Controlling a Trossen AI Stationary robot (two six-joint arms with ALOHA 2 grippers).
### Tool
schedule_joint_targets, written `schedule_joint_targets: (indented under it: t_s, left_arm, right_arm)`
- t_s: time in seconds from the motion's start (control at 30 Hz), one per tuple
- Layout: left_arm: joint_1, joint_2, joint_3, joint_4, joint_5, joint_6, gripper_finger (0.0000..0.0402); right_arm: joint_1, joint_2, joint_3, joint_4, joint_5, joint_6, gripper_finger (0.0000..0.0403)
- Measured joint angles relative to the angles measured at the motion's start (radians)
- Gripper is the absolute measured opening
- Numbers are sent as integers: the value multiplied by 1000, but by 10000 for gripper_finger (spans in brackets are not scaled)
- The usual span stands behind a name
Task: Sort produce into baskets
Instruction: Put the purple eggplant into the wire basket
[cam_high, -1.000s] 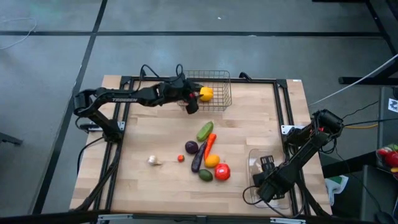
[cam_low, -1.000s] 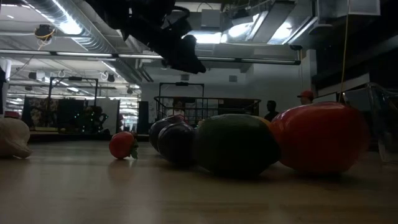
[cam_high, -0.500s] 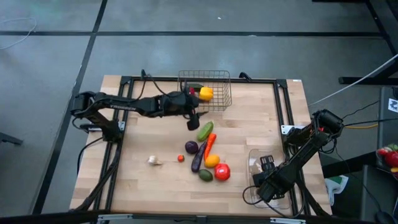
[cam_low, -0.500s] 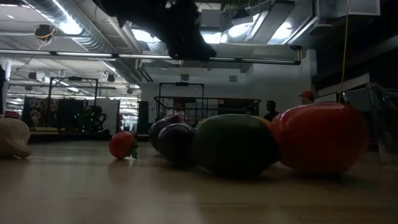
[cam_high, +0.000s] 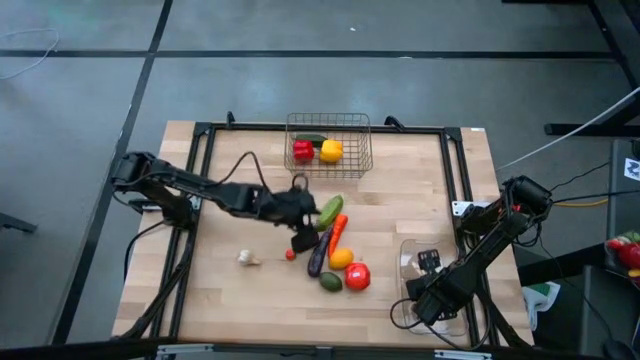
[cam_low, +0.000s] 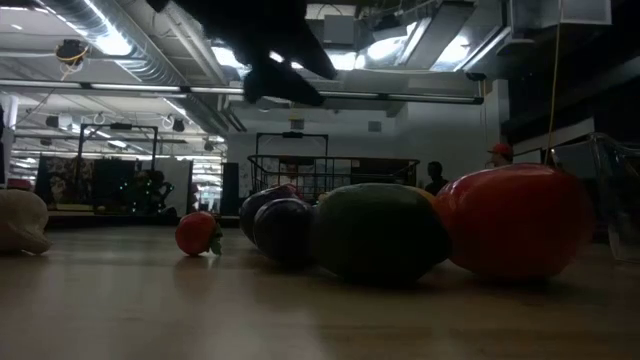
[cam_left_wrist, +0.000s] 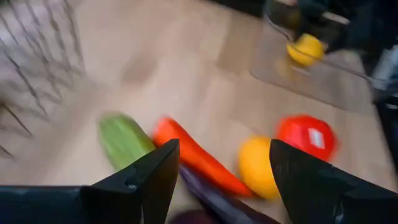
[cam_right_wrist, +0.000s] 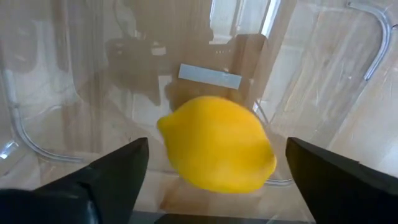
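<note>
The left gripper (cam_high: 305, 238) hovers with fingers apart and empty over the produce clustered mid-desk, beside the green cucumber (cam_high: 329, 210), orange carrot (cam_high: 338, 229) and long purple eggplant (cam_high: 320, 255). The wire basket (cam_high: 358, 160) at the far edge holds a red pepper (cam_high: 303, 151) and a yellow pepper (cam_high: 331, 151). The right gripper (cam_high: 428, 262) sits over the clear tray (cam_high: 402, 258), fingers wide around a lemon (cam_right_wrist: 216, 152) without pinching it.
</note>
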Motion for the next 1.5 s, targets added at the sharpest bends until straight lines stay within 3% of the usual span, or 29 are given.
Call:
schedule_joint_targets:
  t_s: [0.33, 0.6, 1.5]
  left_arm:
    - [-164, 0, 0, -108, 1, -518, 244]
    - [-192, 58, 0, -105, 0, -751, 244]
    - [-138, 307, -1, 40, 83, -889, 244]
  right_arm:
    - [0, 0, 0, 0, 0, 0, 397]
    - [0, 0, 0, -2, 0, 0, 397]
    - [0, 0, 0, 1, 0, 0, 397]
